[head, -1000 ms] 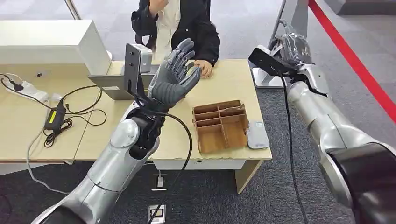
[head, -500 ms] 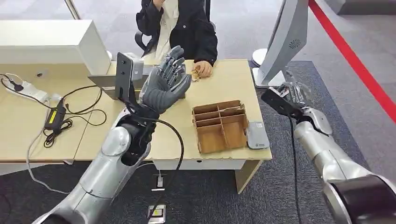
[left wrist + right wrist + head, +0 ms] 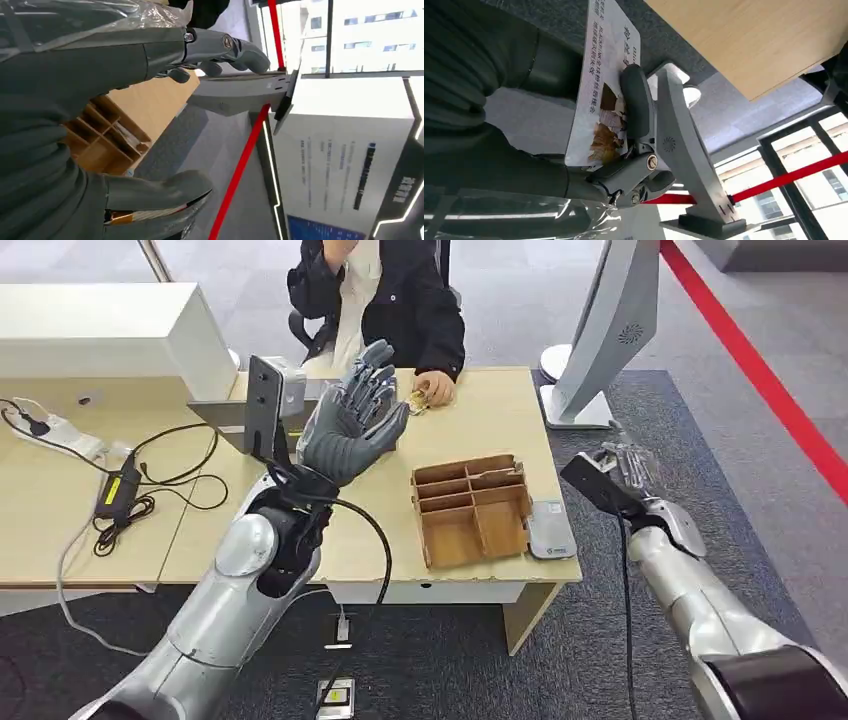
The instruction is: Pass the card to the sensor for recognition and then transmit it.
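I see the wooden tray [image 3: 472, 508] near the front right corner of the surface [image 3: 480, 410], split into several compartments; from the head view I cannot tell what, if anything, lies in them. Just beside its right wall, at the surface's right edge, lies the flat grey sensor [image 3: 551, 530]. My right hand [image 3: 628, 468] hangs off the surface's right side, over the carpet, grasping the card [image 3: 605, 85] with a finger curled over its printed face. My left hand [image 3: 357, 418] is raised over the middle of the surface, released, fingers spread. A person's hand [image 3: 432, 388] rests at the far edge. Open carpet lies between my right hand and the grey stand [image 3: 598, 335] beyond it.
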Robot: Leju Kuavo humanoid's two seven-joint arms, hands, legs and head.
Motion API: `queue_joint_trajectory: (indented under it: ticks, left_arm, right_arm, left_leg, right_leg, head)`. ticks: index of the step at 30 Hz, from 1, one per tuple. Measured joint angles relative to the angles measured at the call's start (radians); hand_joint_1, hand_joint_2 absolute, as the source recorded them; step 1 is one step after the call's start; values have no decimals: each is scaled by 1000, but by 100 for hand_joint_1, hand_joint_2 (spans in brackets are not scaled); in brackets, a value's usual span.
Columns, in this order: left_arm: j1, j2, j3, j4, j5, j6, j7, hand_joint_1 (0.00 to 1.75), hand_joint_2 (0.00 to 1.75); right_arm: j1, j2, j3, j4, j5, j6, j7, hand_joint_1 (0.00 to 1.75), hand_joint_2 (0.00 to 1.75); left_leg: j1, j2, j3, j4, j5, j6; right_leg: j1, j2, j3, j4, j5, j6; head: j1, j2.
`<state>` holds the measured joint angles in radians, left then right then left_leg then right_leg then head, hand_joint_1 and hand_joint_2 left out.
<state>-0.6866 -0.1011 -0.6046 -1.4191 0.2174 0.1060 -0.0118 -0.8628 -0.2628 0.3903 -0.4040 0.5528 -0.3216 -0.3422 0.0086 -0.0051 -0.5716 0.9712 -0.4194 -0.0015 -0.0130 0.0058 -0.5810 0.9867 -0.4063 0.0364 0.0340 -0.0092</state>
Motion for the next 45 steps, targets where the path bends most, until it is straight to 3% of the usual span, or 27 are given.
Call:
queue_joint_trajectory:
  ticks: [14, 45]
  left_arm:
    - [-9, -3, -5, 0, 25, 5, -9, 0, 175]
    - [-9, 0, -5, 0, 31, -8, 2, 0, 175]
  right_arm:
    - [69, 28, 8, -73, 16, 4, 5, 175, 175]
    - [193, 36, 19, -120, 22, -35, 36, 175, 175]
  left_leg:
    - [0, 0, 0, 0, 0, 0]
    - [0, 0, 0, 0, 0, 0]
  right_leg:
    - [0, 0, 0, 0, 0, 0]
    - [0, 0, 0, 0, 0, 0]
  head:
    - [0, 0]
    - [0, 0]
